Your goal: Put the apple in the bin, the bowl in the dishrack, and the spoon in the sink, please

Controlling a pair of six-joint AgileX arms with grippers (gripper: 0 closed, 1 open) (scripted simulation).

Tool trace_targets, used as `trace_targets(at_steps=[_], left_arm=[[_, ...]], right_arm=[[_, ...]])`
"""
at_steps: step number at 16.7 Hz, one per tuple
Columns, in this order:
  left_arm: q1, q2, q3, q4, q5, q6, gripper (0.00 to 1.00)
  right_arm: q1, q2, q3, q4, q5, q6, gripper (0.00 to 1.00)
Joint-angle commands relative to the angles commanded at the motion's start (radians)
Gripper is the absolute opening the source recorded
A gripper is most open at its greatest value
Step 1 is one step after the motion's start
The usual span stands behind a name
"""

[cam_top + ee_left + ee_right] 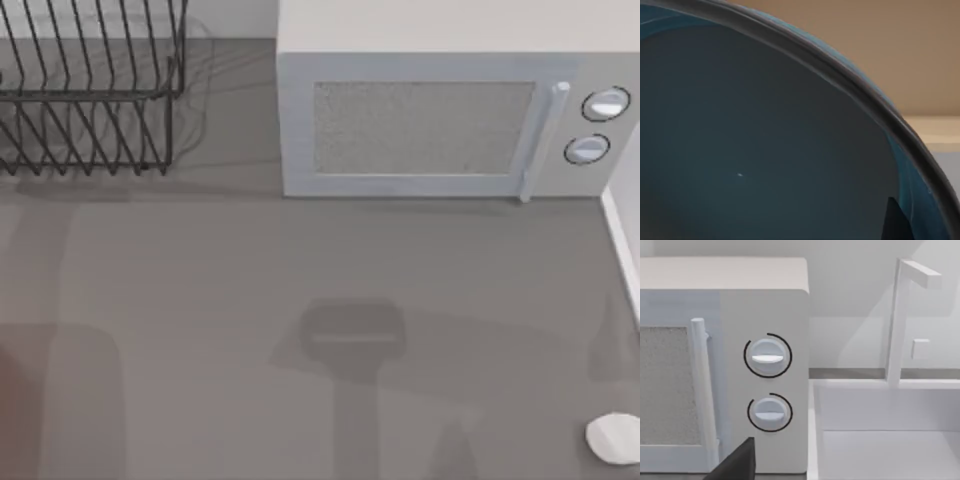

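Dishrack (85,95), upper left of the top view: nothing in it. Bowl (765,150) close up against the left wrist camera, interior bare; left claw's state cannot be told. Spoon (615,438) cut off at lower right on the grey surface (300,260). Microwave (450,110) upper right; sink (890,440) beside it. Right claw's state: cannot tell.

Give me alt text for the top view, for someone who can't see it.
A grey table seen from above, with a black wire dishrack at the back left and a white microwave, door shut and two round dials, at the back right. A small white spoon lies partly in view at the front right edge.
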Motion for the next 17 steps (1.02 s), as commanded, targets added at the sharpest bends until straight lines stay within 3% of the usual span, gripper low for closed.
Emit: trace_targets(at_steps=[4, 13, 17], left_arm=[[-0.017, 0.170, -0.007, 0.192, -0.014, -0.004, 0.00], [-0.081, 0.687, -0.129, 0.851, -0.077, -0.008, 0.00], [-0.102, 0.817, -0.184, 1.008, -0.096, 0.002, 0.00]], right_arm=[[0.000, 0.000, 0.000, 0.000, 0.000, 0.000, 1.00], [0.000, 0.000, 0.000, 0.000, 0.000, 0.000, 1.00], [0.000, 0.000, 0.000, 0.000, 0.000, 0.000, 1.00]])
